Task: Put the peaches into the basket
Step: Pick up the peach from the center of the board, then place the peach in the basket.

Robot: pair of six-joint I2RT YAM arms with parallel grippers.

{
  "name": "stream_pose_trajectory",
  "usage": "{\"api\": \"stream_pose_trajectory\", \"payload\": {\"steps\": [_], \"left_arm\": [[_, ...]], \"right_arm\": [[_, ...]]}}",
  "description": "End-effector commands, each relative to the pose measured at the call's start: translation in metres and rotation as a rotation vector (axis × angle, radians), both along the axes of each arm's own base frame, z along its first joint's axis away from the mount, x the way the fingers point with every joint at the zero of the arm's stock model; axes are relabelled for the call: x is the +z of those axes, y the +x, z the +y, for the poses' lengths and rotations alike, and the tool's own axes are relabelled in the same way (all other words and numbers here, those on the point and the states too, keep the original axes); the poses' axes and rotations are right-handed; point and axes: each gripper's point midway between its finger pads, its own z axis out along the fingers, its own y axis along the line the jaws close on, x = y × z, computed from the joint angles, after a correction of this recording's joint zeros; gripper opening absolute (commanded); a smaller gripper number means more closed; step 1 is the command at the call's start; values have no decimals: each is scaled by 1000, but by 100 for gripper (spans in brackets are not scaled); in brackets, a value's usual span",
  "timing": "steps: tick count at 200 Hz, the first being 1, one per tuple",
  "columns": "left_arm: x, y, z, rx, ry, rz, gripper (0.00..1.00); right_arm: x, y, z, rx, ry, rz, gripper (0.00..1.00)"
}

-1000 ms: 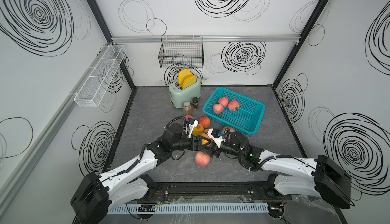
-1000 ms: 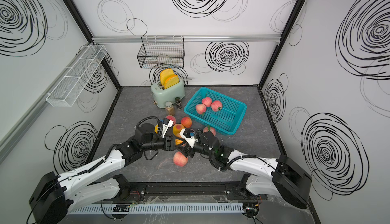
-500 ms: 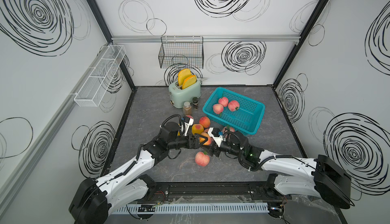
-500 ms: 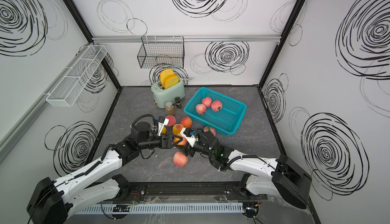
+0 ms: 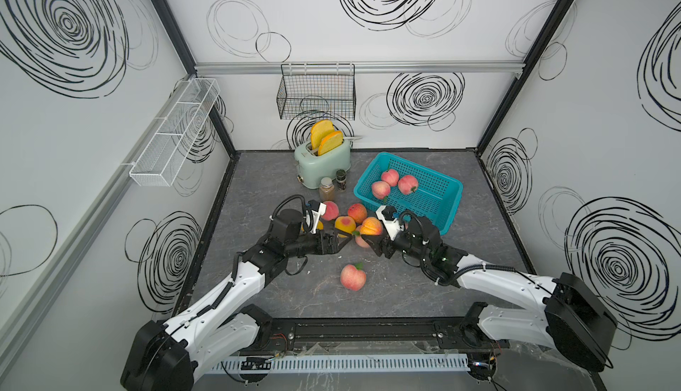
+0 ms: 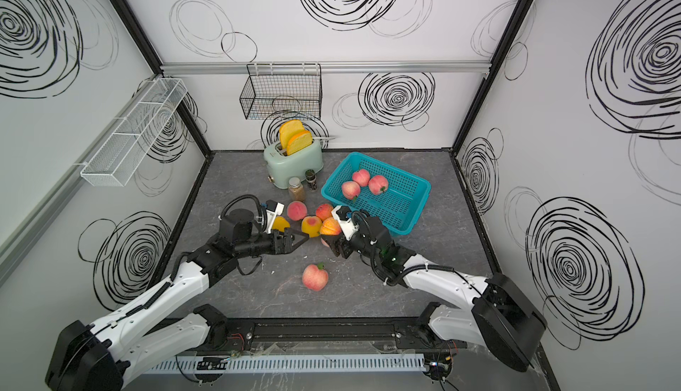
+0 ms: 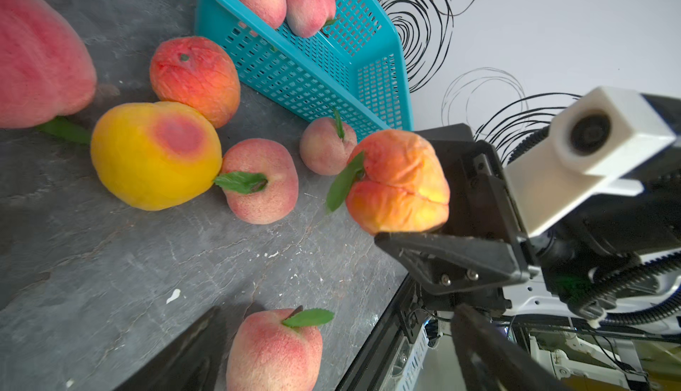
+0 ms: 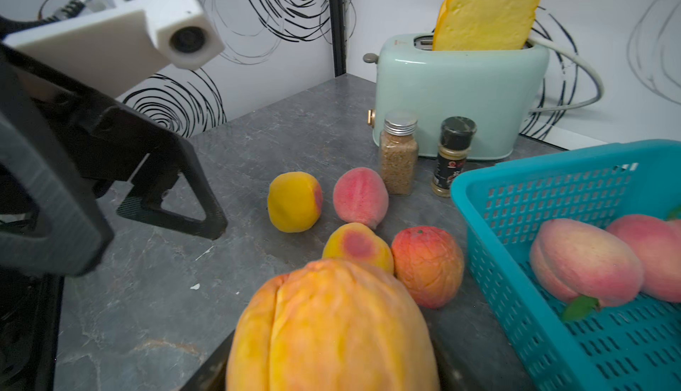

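Currently eleven peaches are in view. Three pink peaches (image 5: 380, 189) lie in the basket (image 5: 427, 201), which sits at 2 o'clock on the tabletop (image 5: 405, 297). One orange-yellow peach (image 8: 331, 326) is clamped in the right gripper (image 7: 405, 186), near the basket's front wall. Seven rest on the tabletop. Six form a cluster (image 5: 344, 226) at the centre: three pink, one orange-red, two yellow. One lone peach (image 5: 353, 277) lies at 6 o'clock, well apart from the cluster.

The left gripper (image 5: 341, 244) stands wide open and empty. It points toward 3 o'clock and is apart from the orange-yellow peach.

Other items:
- One mint toaster (image 5: 324, 160) at 11 o'clock, holding two toast slices (image 5: 326, 138).
- Two spice jars (image 8: 399, 157) just in front of the toaster.
- One black wire basket (image 5: 317, 96) and one white mesh rack (image 5: 173, 131), both wall-mounted.

The dark-capped jar (image 8: 451, 157) carries a label with a red mark, but its print is too small to read.
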Motion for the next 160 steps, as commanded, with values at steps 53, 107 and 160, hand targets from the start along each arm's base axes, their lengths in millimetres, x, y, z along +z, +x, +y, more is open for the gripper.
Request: {"api": "stream_pose_trajectory", "payload": {"steps": [53, 107, 160], "left_arm": [[13, 31, 26, 170, 116, -145, 98], [12, 40, 23, 205, 230, -205, 98], [19, 49, 5, 188, 223, -241, 98]], "right_arm": [[22, 39, -32, -117, -16, 22, 72], [29, 74, -57, -210, -50, 35, 72], [35, 109, -81, -296, -59, 45, 72]]}}
